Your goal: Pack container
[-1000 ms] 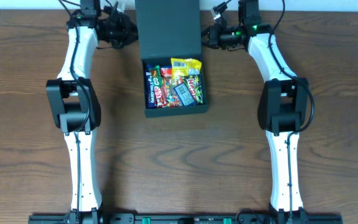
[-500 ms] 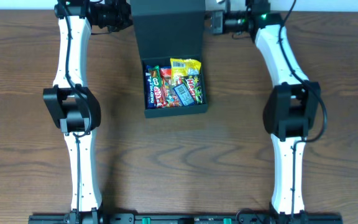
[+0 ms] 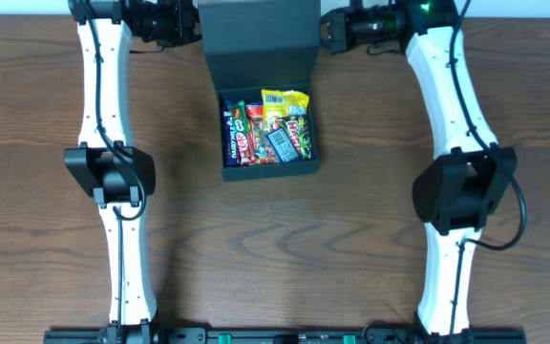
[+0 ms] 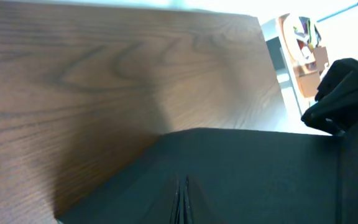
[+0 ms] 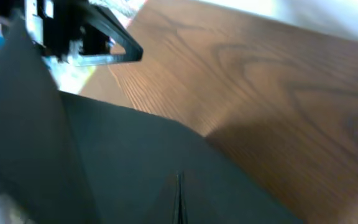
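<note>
The box (image 3: 270,170) sits on the table (image 3: 351,239) toward 12 o'clock, filled with snack packets (image 3: 267,129). Its lid (image 3: 259,43) stands raised on the 12 o'clock side. The left tool (image 3: 187,21) flanks the lid at 9 o'clock and the right tool (image 3: 330,31) at 3 o'clock, both closed narrow. They are probably placed to swing the lid down evenly. I cannot tell whether either grips it.

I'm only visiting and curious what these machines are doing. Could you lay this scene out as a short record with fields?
surface: wooden table
container: dark square box, open
flap lid: attached at the box's far side, raised at its free edge
contents: colourful snack packets, filling the box
left gripper: closed narrow at the flap lid's left far corner, grip unclear
right gripper: closed narrow at the flap lid's right far corner, grip unclear
</note>
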Motion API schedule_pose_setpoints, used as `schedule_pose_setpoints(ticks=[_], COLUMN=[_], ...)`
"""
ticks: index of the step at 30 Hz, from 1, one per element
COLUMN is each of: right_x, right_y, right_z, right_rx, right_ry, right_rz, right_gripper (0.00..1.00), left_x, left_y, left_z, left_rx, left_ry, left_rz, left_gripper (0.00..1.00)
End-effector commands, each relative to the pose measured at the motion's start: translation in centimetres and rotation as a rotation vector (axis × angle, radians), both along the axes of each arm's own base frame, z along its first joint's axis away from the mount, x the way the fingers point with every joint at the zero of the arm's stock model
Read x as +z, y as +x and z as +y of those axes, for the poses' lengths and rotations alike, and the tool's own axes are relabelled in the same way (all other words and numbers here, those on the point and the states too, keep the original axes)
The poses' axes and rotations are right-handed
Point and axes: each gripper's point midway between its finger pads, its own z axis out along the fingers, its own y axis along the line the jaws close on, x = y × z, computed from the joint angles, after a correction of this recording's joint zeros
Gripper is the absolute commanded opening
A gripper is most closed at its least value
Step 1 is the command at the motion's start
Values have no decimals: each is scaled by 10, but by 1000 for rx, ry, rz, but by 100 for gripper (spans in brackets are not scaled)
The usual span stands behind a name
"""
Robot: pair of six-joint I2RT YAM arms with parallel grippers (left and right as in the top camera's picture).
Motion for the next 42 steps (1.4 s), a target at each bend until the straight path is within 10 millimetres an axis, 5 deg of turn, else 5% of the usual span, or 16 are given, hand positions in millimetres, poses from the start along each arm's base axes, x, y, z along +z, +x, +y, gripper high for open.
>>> schedule_pose_setpoints(ticks=[1,10,16,20,29,36,42], right_x=[19,29,47,73,174,202,250], right_y=[-6,-7,-6,-7,1,1,-10], right_z=[2,-20,-44,-52,-41,-41,-51], right_rx=[-2,-93,-209,-237,-292,-312,-300], right_ry=[-86,-229,-347,-379,-267,-232,-143], right_rz=[-110,-153,-202,-296,-653,-747,-892], right_gripper=[1,1,1,1,1,1,1], left_x=[2,-1,26,65,183,237,312], left_y=[-4,-18,-21,-30,-46,-66,-82], left_z=[-3,1,16,24,19,31,44], left_rx=[-47,-60,-3,35,105,205,293], left_ry=[28,82,210,270,304,342,310], left_rz=[-60,-27,-101,-192,-551,-674,-910], left_gripper=[6,6,6,6,6,6,6])
